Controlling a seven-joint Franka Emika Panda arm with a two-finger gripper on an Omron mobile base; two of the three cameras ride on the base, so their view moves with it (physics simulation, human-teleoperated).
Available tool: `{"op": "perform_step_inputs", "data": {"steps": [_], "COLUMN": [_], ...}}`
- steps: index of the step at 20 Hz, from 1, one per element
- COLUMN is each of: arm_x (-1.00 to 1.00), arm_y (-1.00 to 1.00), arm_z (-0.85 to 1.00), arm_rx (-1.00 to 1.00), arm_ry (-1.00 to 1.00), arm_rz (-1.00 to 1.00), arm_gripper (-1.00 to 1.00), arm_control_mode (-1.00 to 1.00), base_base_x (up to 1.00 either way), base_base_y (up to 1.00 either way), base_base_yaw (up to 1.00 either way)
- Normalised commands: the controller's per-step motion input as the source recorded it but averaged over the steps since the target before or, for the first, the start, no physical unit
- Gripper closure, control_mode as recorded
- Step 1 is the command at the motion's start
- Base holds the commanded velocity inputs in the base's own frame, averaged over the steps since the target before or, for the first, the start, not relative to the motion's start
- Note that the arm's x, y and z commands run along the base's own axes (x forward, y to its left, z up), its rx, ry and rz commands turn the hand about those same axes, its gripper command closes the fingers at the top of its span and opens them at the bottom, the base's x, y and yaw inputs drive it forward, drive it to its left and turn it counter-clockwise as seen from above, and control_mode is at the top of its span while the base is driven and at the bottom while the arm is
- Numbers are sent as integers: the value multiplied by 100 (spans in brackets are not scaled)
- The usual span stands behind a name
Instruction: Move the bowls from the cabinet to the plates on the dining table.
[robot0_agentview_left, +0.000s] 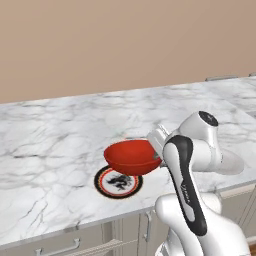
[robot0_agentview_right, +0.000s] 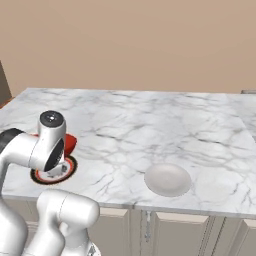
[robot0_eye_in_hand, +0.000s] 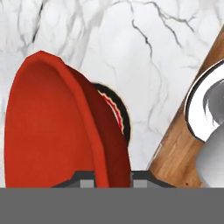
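With the claw (robot0_eye_in_hand: 109, 177) clamped on the rim of the red bowl (robot0_agentview_left: 132, 156), the bowl hangs just above the dark-rimmed plate (robot0_agentview_left: 118, 182) on the table (robot0_agentview_left: 60, 135), offset slightly toward the arm.

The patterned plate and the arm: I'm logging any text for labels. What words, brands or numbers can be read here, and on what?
Arm link: small grey lettering, too blurred to read.
Patterned plate under the red bowl: a black figure inside a red-and-black rim, no readable words.
Plain plate, marble table: no text.
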Motion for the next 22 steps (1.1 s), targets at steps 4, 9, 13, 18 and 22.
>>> {"op": "perform_step_inputs", "data": {"steps": [4,9,13,18,22], "arm_x": [21,54,56,29,27], "arm_y": [6,0,2,23,23], "arm_z": [-45,-32,-6,0,-1], "arm_rx": [0,0,0,-2,-3], "arm_ry": [0,0,0,0,0], "arm_rz": [4,12,9,7,14], "arm_gripper": [100,100,100,100,100], "arm_control_mode": [-100,-100,-100,-100,-100], "base_base_x": [0,0,0,0,0], "base_base_y": [0,0,0,0,0], "base_base_yaw": [0,0,0,0,0]}}
